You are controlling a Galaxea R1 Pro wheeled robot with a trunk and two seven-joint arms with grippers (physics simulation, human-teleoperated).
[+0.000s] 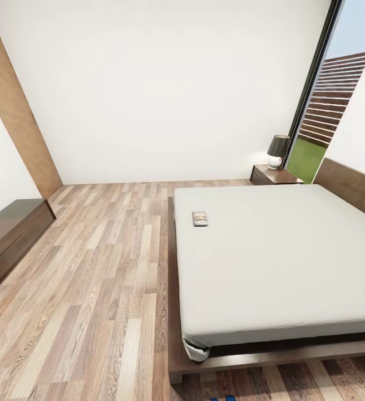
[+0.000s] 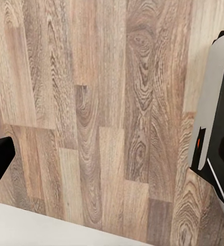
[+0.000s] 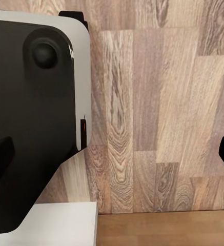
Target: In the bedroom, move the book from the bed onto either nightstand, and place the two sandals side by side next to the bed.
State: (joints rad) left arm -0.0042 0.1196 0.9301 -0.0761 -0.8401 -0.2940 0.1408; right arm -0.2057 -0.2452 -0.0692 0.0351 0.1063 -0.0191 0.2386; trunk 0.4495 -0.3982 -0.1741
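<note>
Bedroom entered; the bed (image 1: 294, 262) is seen from its foot corner, pale mattress on a dark platform frame. The book (image 1: 200, 219) lies flat on the mattress, close to the left edge, which is the foot end, well apart from everything else. One nightstand (image 1: 275, 176) stands beyond the far head corner, by the window, with a lamp (image 1: 277, 151) on its top. At the bottom edge of the head view, on the floor (image 1: 93, 278) just off the near long side of the bed, two small blue patches (image 1: 222, 398) are cut by the frame; probably the sandals, though too little is shown to be sure. Judged step: approach for the book. It would be done best by driving the base along the left side of the bed until the book is beside the trunk, then reaching over the frame ledge; the thin cover will need a low pinch at one edge. The lamp takes part of the nightstand top, so the bare part should be aimed for. A low dark bench (image 1: 7, 234) against the left wall narrows the aisle somewhat. In each wrist view only plank floor, robot body parts and dark finger tips at the two sides are shown: the left gripper (image 2: 112, 164) and the right gripper (image 3: 112, 154) are both spread wide, nothing between them.
</note>
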